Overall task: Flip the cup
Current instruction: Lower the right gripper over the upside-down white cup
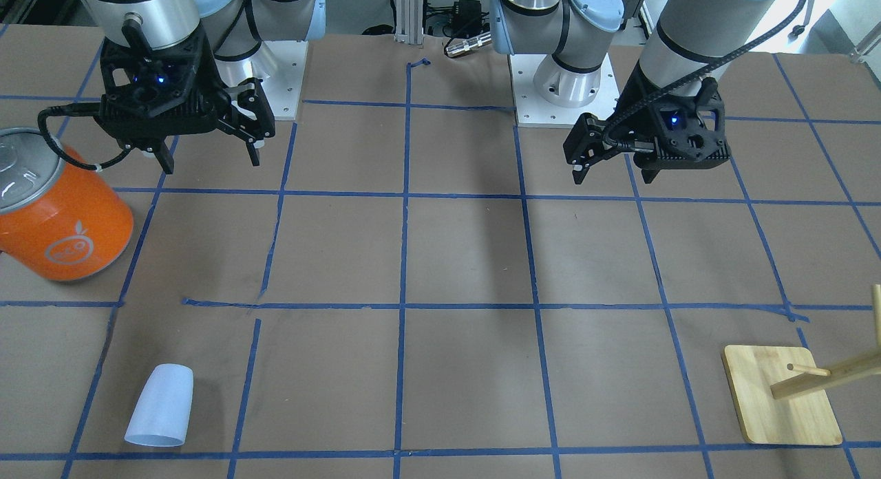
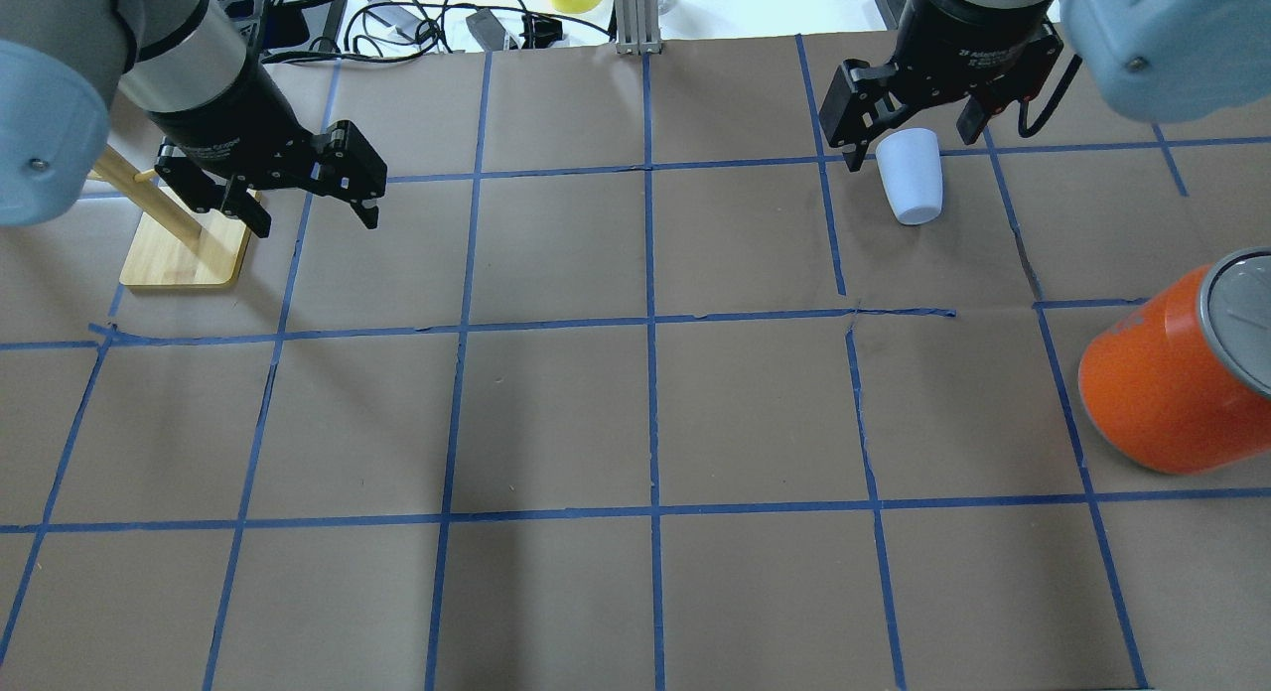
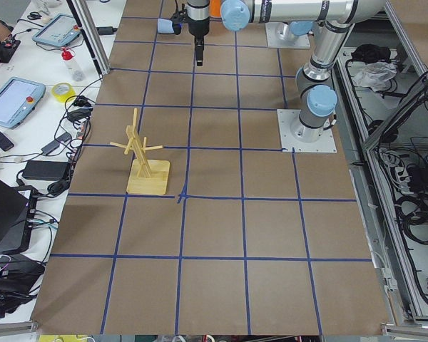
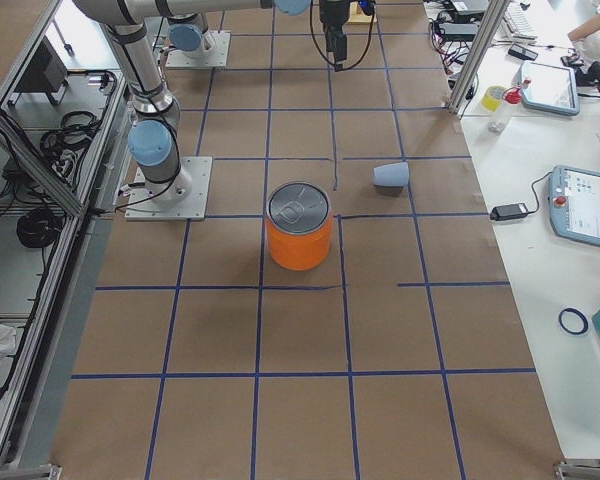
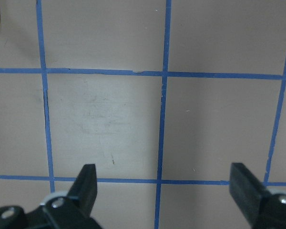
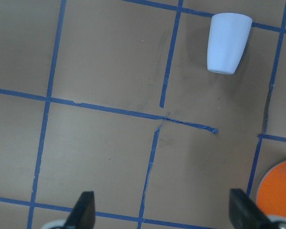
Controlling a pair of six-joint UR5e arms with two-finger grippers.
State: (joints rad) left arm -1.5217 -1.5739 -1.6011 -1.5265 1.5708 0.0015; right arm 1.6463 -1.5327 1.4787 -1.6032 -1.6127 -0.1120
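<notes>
Well, right gripper (image 6: 162, 196) and left gripper (image 5: 163, 168) both gape wide, empty; cup (image 1: 160, 405) lies sideways, and its smooth taper could roll away or squirt out when pinched.

Shows a wide tabletop (image 2: 556, 423) papered in brown and ruled into squares with blue tape (image 2: 652, 324), torn and skewed in a few places. Lit evenly from above, with only soft, dim shadows on the paper. Bordered along one long edge by a white bench (image 4: 580, 285) strewn with cables, a teach pendant (image 4: 585, 205) and a roll of yellow tape (image 3: 61, 90). Framed by aluminium posts (image 2: 630, 16). Edged on the opposite side by a wire tray (image 3: 406, 178) full of looped cables.
</notes>
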